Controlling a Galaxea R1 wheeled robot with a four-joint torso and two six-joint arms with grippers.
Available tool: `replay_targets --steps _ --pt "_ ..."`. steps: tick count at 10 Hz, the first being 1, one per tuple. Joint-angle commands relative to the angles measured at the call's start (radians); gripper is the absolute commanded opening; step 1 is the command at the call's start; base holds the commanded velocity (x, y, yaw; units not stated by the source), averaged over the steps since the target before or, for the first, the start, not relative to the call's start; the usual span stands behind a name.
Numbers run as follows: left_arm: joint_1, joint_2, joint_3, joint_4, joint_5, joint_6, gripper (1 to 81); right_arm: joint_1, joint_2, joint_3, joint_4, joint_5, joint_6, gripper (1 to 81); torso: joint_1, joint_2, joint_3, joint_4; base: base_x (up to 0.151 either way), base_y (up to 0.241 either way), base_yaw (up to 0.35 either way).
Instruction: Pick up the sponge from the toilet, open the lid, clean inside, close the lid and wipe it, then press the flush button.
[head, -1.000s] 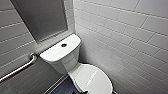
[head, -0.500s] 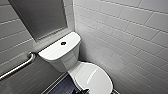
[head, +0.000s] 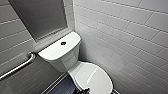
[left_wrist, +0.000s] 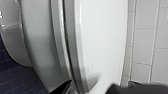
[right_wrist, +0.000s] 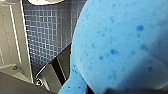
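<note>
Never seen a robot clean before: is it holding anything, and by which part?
Apparently the sponge, which sits close up in the right arm's grasp. Which part of it is gripped cannot be told.

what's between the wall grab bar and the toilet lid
The toilet tank, with the dark flush button on its top, stands between the grab bar and the closed lid; the head view shows it.

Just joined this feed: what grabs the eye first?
The bright blue sponge looms large at the right wrist camera, above dark blue floor tiles. In the head view, the white toilet stands in a tiled corner, lid shut, a dark flush button on its tank and a metal grab bar on the wall beside it.
</note>
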Motion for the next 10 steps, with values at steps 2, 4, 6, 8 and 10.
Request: replay_targets --steps 2,4,6,8,10 --pt "-0.110 0.023 0.002 0.019 0.034 -0.002 81.1 0.002 -0.044 0.032 -0.020 -0.055 0.001 1.0 0.000 0.000 0.000 0.000 0.000 0.000 0.000" --pt "-0.119 0.043 -0.033 0.019 0.037 -0.002 81.1 0.002 -0.042 0.037 -0.020 -0.055 0.000 1.0 0.000 0.000 0.000 0.000 0.000 0.000 0.000" --pt "-0.111 0.075 -0.085 0.021 0.040 -0.002 81.1 0.002 -0.042 0.039 -0.020 -0.049 0.001 1.0 0.000 0.000 0.000 0.000 0.000 0.000 0.000" --pt "-0.087 0.110 -0.136 0.015 0.043 -0.003 81.1 0.007 -0.039 0.039 -0.020 -0.049 0.001 1.0 0.000 0.000 0.000 0.000 0.000 0.000 0.000" --pt "-0.080 0.156 -0.189 0.011 0.098 -0.037 81.1 0.013 -0.039 0.039 -0.020 -0.042 0.001 1.0 0.000 0.000 0.000 0.000 0.000 0.000 0.000"
